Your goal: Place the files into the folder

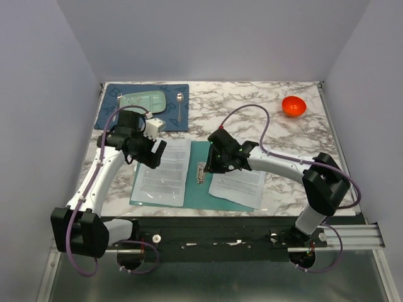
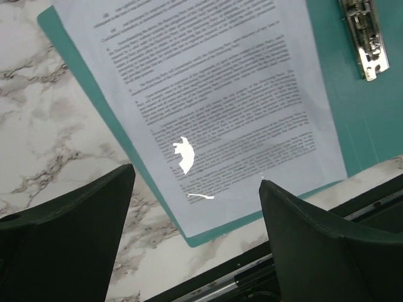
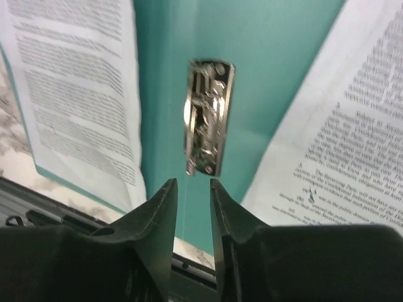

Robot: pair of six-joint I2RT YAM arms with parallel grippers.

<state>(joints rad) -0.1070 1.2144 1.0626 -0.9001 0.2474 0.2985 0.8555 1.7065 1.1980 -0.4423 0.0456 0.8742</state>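
Files lie as two printed sheets on the open teal folder (image 1: 199,194), which sits flat on the marble table (image 1: 252,113) at its near edge, between your two arms. One sheet (image 1: 162,171) covers the folder's left half, its left edge nearly flush with the folder's. The other (image 1: 238,185) lies tilted on the right half, and its near corner reaches the folder's near edge. Between them a strip of bare teal carries the metal clip (image 3: 208,116).

Your left gripper (image 1: 151,156) hangs over the far left part of the left sheet with its jaws spread wide and nothing between them; its wrist view looks down on the sheet's near left corner and the marble beside it.

Your right gripper (image 3: 192,184) is over the middle strip, with a narrow gap between its fingers and nothing in that gap. The clip shows just beyond the tips, blurred, and they do not touch it.

At the far left a dark blue placemat (image 1: 171,90) holds a pale green tray (image 1: 141,100) and a spoon (image 1: 180,106). An orange bowl (image 1: 293,106) stands at the far right.
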